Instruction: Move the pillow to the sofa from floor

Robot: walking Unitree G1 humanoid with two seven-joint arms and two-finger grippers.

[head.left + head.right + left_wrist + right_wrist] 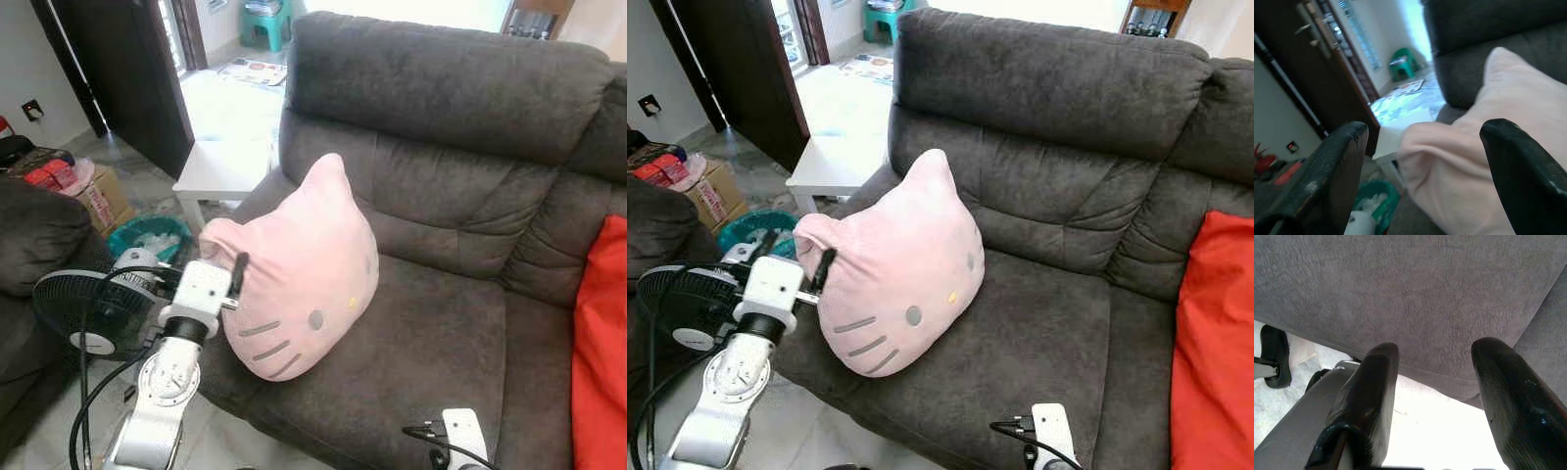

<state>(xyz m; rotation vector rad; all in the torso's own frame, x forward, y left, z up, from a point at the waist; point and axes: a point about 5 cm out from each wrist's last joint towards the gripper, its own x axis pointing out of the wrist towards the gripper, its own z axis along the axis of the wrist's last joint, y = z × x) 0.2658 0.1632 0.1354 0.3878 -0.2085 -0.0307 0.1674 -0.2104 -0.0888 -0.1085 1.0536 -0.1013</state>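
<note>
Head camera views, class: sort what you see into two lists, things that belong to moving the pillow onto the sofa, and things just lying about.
Belongs to the job:
pink cat-face pillow, resting on the seat
dark grey fabric sofa
left gripper, open at the pillow's edge
right gripper, open, low by the seat front

Just lying about:
red cushion
black fan
white low table
teal basket
cardboard box
</note>
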